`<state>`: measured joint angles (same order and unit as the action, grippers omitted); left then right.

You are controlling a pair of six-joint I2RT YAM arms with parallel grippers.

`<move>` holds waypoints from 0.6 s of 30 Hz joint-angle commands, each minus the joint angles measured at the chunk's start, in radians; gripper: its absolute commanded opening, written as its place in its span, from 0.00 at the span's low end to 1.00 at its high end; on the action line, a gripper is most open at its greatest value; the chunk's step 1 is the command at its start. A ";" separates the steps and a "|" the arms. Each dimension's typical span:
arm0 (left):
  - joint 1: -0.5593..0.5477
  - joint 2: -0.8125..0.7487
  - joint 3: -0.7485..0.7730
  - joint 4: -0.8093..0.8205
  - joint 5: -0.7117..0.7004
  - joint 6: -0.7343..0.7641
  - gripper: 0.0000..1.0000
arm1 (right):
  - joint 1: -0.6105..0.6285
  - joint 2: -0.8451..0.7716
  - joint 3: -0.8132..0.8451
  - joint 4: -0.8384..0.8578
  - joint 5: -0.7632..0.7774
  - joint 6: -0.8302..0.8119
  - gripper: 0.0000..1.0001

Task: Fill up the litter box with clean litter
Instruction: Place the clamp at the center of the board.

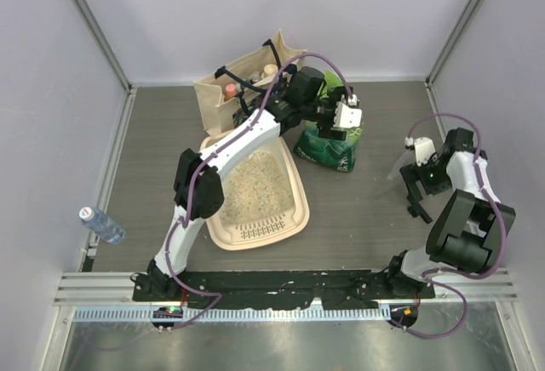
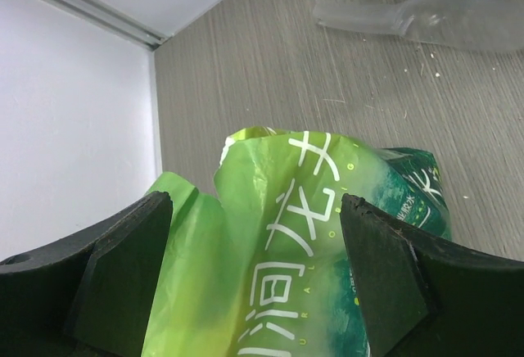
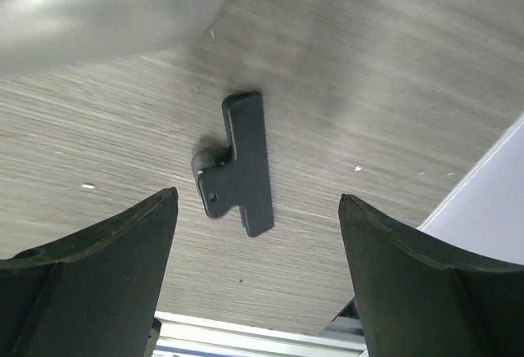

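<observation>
1. My left gripper (image 2: 255, 210) hangs over the green bag (image 2: 286, 242), fingers spread wide either side of its crumpled top.
2. The litter box (image 1: 299, 188) lies at the bag's 8 o'clock, with clean litter (image 1: 255, 184) covering its floor.
3. My right gripper (image 3: 258, 201), at the bag's 4 o'clock, is spread wide above a black clip (image 3: 241, 164) on the table (image 3: 368, 87).
</observation>
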<state>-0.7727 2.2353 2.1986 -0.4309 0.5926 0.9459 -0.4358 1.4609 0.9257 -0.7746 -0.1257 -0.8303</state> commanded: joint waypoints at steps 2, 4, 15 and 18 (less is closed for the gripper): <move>0.021 -0.062 0.032 -0.093 0.026 0.025 0.89 | -0.004 -0.063 0.301 -0.244 -0.324 0.013 0.86; 0.023 -0.049 0.073 -0.144 0.026 0.054 0.88 | -0.004 -0.069 0.341 -0.281 -0.444 -0.025 0.86; 0.026 -0.032 0.079 -0.169 -0.056 0.114 0.88 | 0.118 0.093 0.423 -0.077 -0.857 -0.318 0.85; 0.026 -0.036 0.064 -0.137 -0.083 0.108 0.88 | 0.134 0.121 0.430 -0.031 -0.931 -0.366 0.85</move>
<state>-0.7502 2.2353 2.2589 -0.6022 0.5522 1.0515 -0.3241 1.5730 1.3079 -0.8768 -0.8989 -1.0664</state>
